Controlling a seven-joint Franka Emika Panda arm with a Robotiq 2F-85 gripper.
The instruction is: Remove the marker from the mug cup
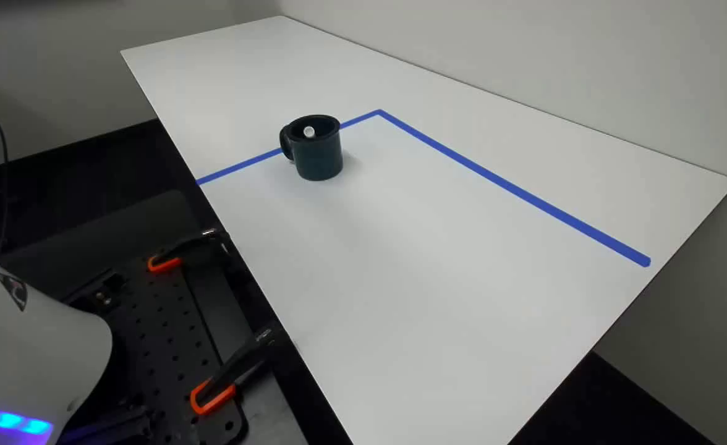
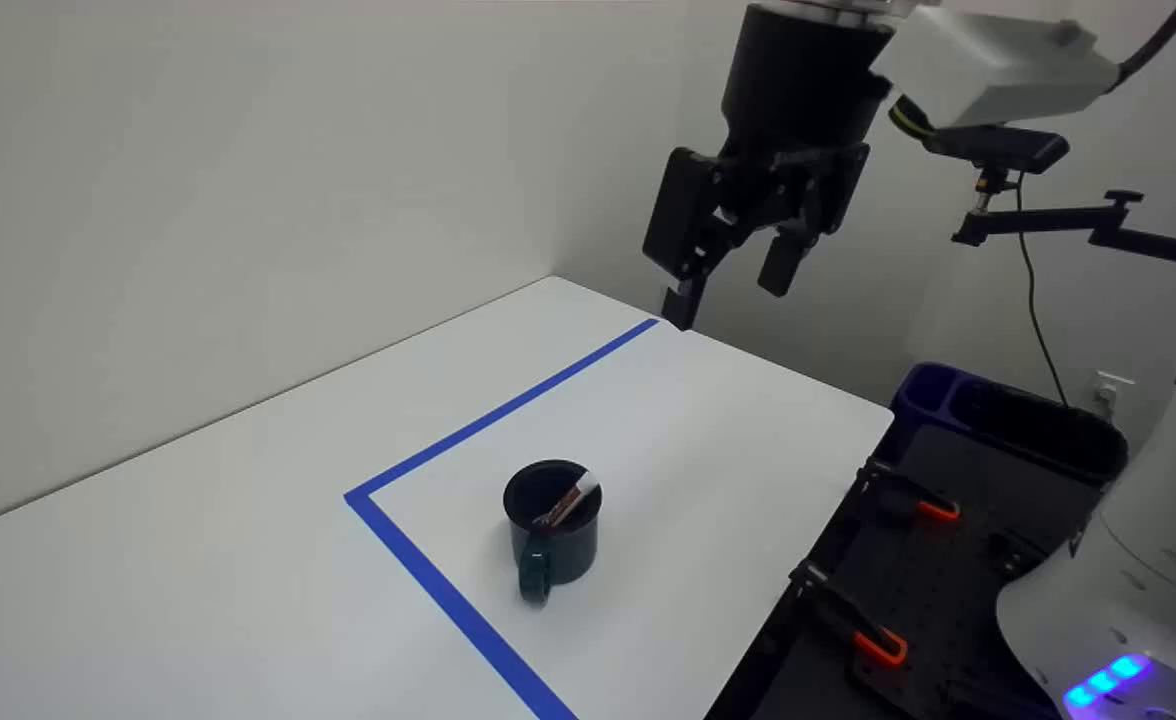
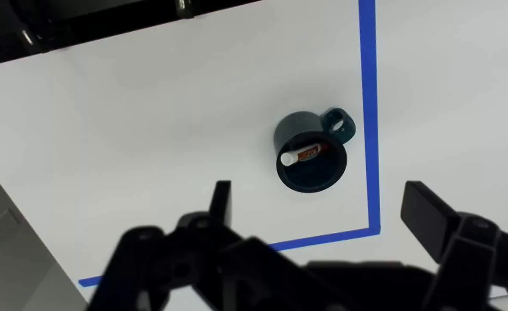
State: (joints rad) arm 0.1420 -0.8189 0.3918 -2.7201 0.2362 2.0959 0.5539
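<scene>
Two fingers (image 3: 429, 220) of the claw (image 3: 321, 203) stand spread wide apart, raised above the table (image 2: 688, 410), clear of the mug (image 3: 295, 125). The marker (image 3: 296, 156) leans inside the upright mug, white end up at the rim. Its reddish-brown label (image 3: 309, 153) carries marks too blurred to read. On the white robot arm (image 1: 36, 346), a dark badge (image 1: 11, 289) is also too small to make out.

Seemingly a robotics lab: along a long edge of a white rectangular bench (image 1: 437, 296), a rounded white robot base (image 1: 29, 346) with blue lights (image 1: 8, 420) and a black perforated plate (image 1: 153, 341); beyond a short edge, a black camera (image 2: 996, 148) on a jointed stand (image 2: 1048, 221).
</scene>
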